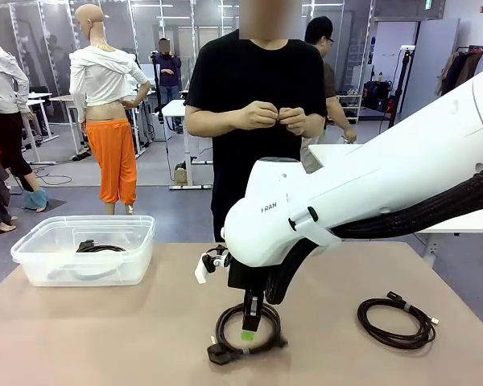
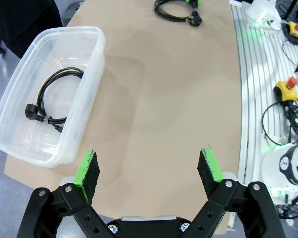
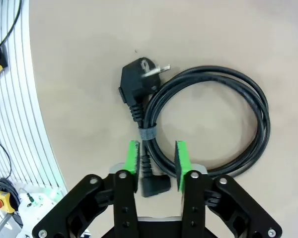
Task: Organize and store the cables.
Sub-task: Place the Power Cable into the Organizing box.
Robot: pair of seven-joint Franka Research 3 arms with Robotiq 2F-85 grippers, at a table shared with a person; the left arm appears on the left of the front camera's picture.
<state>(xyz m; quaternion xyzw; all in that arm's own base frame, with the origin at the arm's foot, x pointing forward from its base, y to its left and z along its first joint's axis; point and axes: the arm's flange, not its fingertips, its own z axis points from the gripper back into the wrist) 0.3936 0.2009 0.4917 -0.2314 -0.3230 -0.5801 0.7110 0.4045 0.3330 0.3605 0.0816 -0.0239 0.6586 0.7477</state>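
Nearest us, we saw the right tool [image 3: 156,157] open above a coiled cable [image 3: 256,119] at its tie, the coil lying on the surface [image 1: 145,338]. The left tool [image 2: 148,152] hung with its fingers wide apart. A second coil [image 1: 394,323] lay off to the right. Farther left, a third coil [image 1: 97,247] sat in the clear bin [image 1: 32,261].
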